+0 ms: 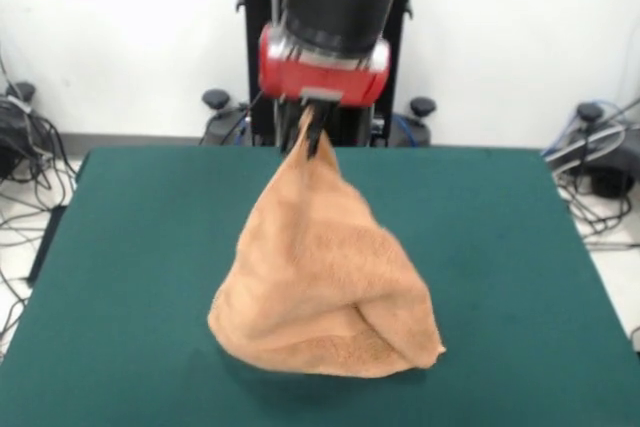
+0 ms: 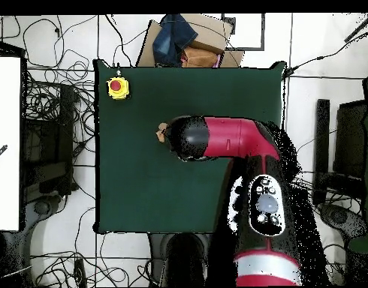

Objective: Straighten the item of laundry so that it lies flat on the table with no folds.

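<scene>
Table: arm overhead hides most towel.

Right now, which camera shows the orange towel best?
The front view: the towel hangs in a peaked bunch from the gripper, its lower folds near the table. Overhead, the arm hides all but a small scrap.

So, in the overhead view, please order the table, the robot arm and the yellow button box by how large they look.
1. table
2. robot arm, though it is nearer the camera, so it looks bigger
3. yellow button box
</scene>
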Controlling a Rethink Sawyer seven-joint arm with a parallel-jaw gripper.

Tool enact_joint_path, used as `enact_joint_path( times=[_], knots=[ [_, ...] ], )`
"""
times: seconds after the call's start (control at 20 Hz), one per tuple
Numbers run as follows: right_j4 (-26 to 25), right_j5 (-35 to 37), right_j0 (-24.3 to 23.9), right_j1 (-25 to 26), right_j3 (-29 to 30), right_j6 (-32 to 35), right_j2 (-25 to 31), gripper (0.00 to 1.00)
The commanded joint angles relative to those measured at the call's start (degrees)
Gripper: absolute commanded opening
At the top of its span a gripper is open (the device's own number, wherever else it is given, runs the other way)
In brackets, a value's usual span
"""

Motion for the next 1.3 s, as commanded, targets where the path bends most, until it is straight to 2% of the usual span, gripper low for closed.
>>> enact_joint_path(
  times=[0.05,0.25,0.4,0.75,1.3],
  knots=[
    [3.72,16.53,7.17,-13.28,4.83,13.44,-5.08,0.00],
    [5.63,24.76,9.05,-17.70,2.87,14.27,-6.65,0.00],
    [7.77,26.45,8.68,-19.74,3.52,13.15,-6.46,0.00],
    [10.22,15.97,7.82,-18.44,10.98,13.28,-6.70,0.00],
    [11.58,9.05,8.36,-16.52,14.43,13.89,-7.15,0.00]
  ],
)
